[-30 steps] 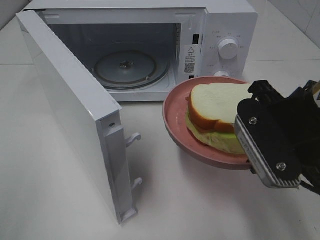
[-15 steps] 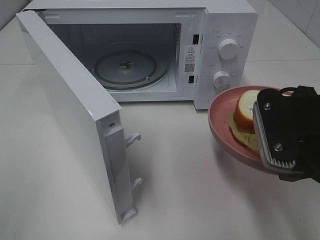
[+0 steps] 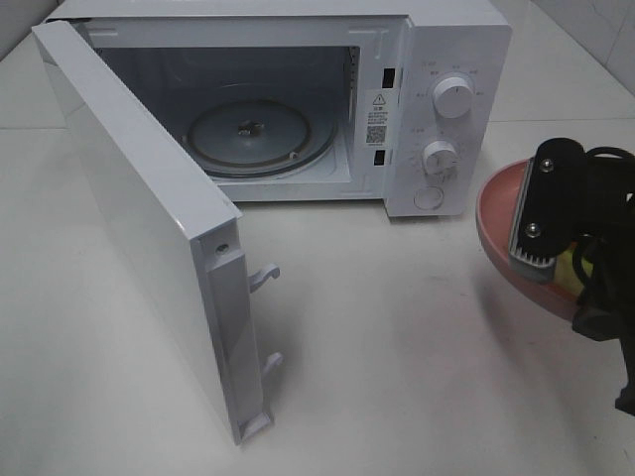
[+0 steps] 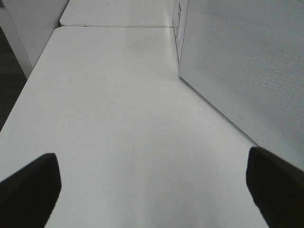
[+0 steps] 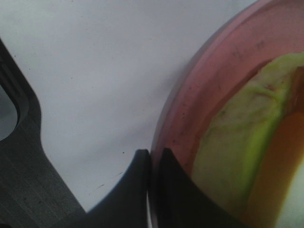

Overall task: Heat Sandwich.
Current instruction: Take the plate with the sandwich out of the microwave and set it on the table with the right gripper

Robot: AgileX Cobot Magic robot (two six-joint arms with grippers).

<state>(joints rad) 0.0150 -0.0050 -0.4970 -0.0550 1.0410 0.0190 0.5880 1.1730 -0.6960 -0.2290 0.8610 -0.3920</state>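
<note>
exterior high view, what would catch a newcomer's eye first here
The white microwave at the back stands with its door swung wide toward the front left, showing the bare glass turntable. At the right edge, the right tool is clamped on the rim of a tilted pink plate, the sandwich lying on it.

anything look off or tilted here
The pink plate, pinched at its rim by the right gripper, hangs steeply tilted off to the right of the open microwave, so the sandwich could slide. Nothing has spilled.
</note>
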